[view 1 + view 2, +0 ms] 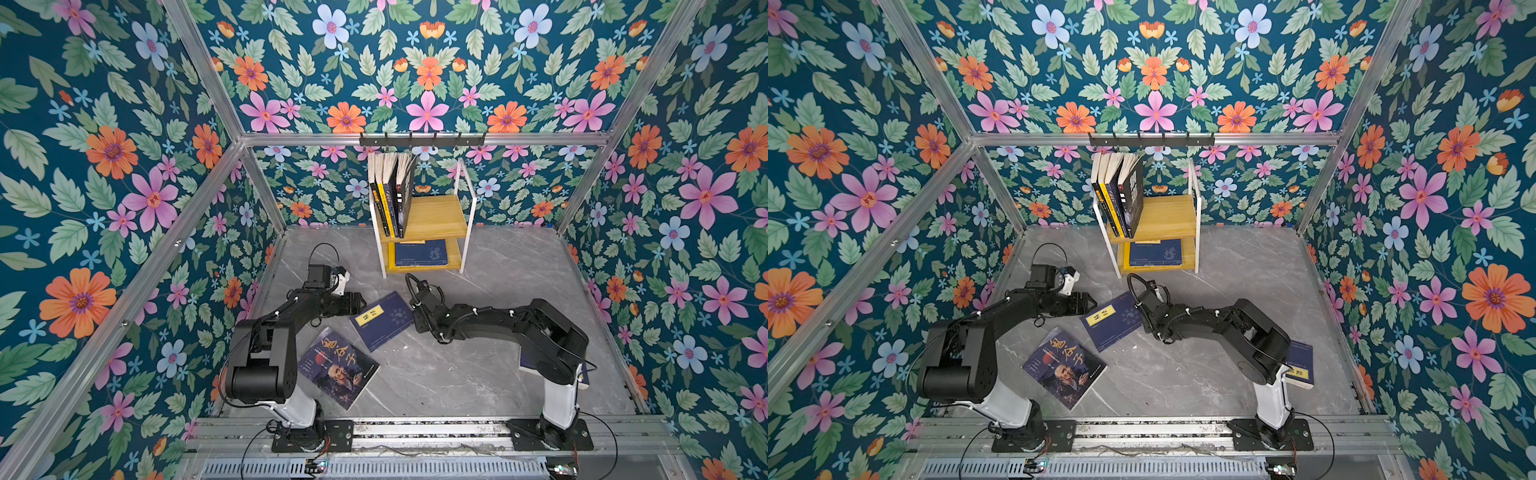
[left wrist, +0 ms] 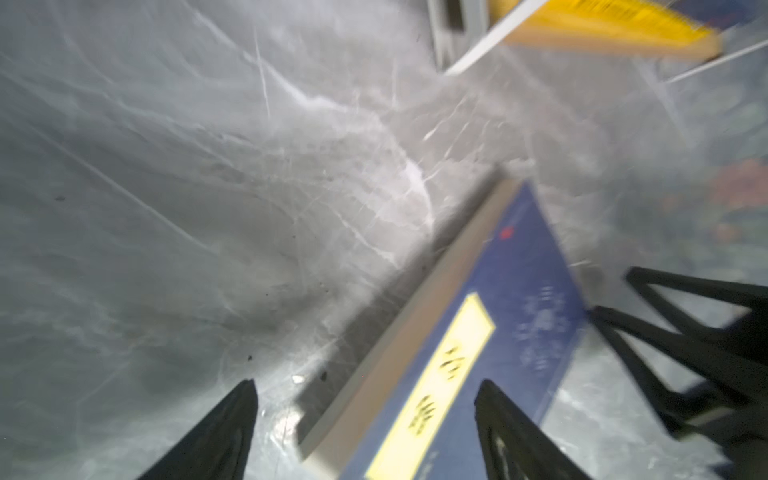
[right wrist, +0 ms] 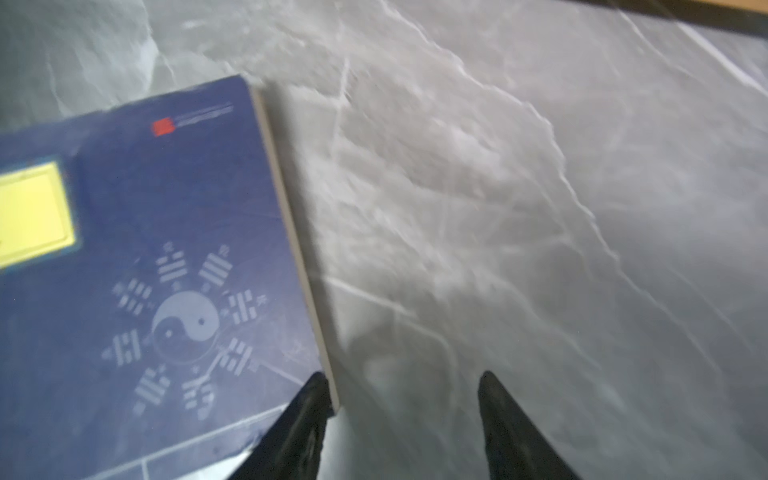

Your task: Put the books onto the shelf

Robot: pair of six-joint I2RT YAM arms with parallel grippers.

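**Inspector:** Start nearest. What lies at the bottom of the frame?

**Assistant:** A portrait book point(image 1: 337, 368) lies flat on the tabletop point(image 1: 457, 374) at lower centre-left, with nothing touching it. Its large orange title reads 鬼谷子. A second navy book point(image 1: 1300, 365) sits lower right, mostly hidden beneath the right arm point(image 1: 1233, 328). I cannot read its yellow label.

**Inspector:** And mid-frame?

**Assistant:** The centre navy book point(image 1: 382, 320) lies flat and askew between the two grippers. The left gripper point(image 2: 365, 382) has its jaws parted, one finger over the cover and the other over bare tabletop, and holds nothing. The right gripper point(image 3: 403, 374) is likewise parted and empty, with one finger at the page-edge corner.

**Inspector:** Why that arrangement?

**Assistant:** My judgement is that a thin book lying flat offers no grip from above. One side probably steadies or tips the edge so the other can take hold.

**Inspector:** Any markings?

**Assistant:** A yellow label with blurred characters, a small red seal, and a yin-yang ringed by trigrams.

**Inspector:** The far end?

**Assistant:** The shelf point(image 1: 440, 214) stands at upper centre against the back wall. Upright books point(image 1: 390, 195) crowd the left of its upper tier, the outermost one tilted, with free board to their right. A flat navy book point(image 1: 420, 252) lies on the lower tier. The spines are illegible.
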